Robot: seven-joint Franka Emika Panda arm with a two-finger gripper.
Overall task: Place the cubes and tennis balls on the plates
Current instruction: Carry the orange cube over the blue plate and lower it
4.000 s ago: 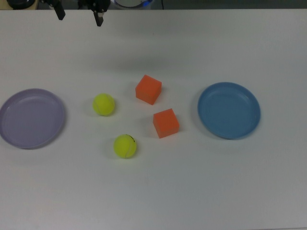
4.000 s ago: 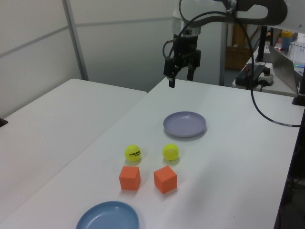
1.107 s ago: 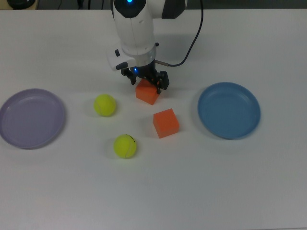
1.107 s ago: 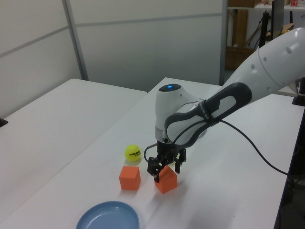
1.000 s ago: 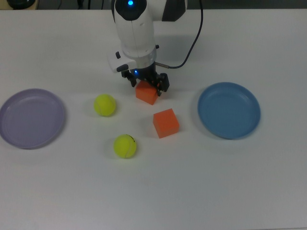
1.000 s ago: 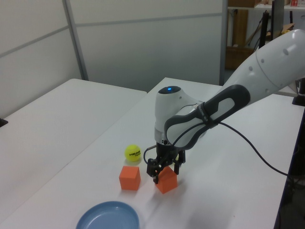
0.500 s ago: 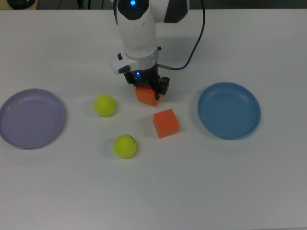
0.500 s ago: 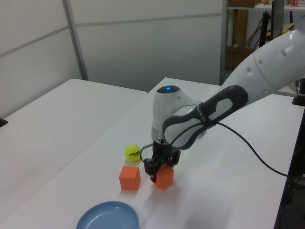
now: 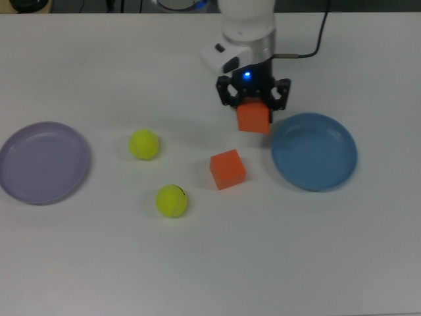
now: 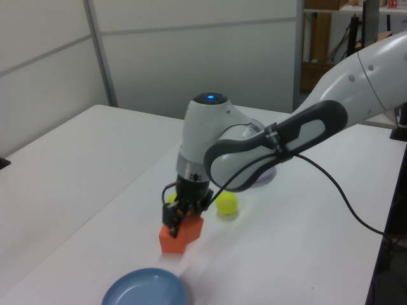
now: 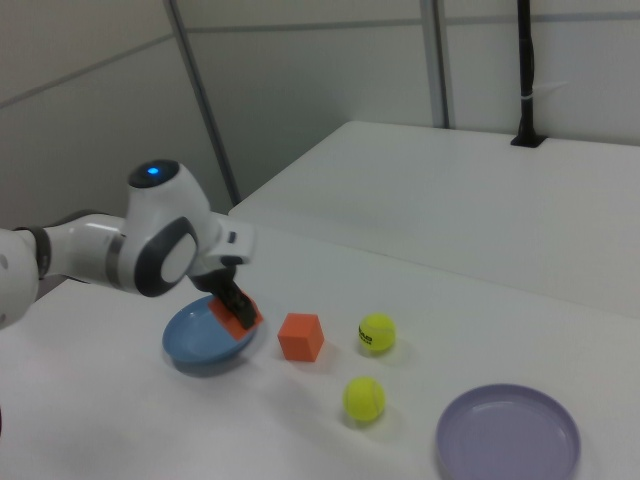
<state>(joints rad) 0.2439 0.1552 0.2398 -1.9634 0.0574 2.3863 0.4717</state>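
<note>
My gripper [image 9: 254, 105] is shut on an orange cube [image 9: 254, 118] and holds it off the table, just beside the blue plate's [image 9: 316, 153] rim on the top view's left. In the right view the held cube [image 11: 239, 319] hangs tilted over the right edge of the blue plate [image 11: 198, 350]. The second orange cube [image 9: 227, 169] rests on the table. Two tennis balls [image 9: 143, 144] [image 9: 172, 201] lie between it and the lavender plate [image 9: 43, 162], which holds nothing. In the left view the gripper [image 10: 180, 215] partly hides one ball.
The white arm [image 10: 254, 149] reaches over the table and covers most of the lavender plate in the left view. A black cable [image 9: 309, 46] trails from the wrist. A second white table [image 11: 480, 190] stands alongside.
The gripper closed on the cube nearest the arm, lifted it and carried it to the top view's right, up to the blue plate's rim. The other cube, balls and plates stayed put.
</note>
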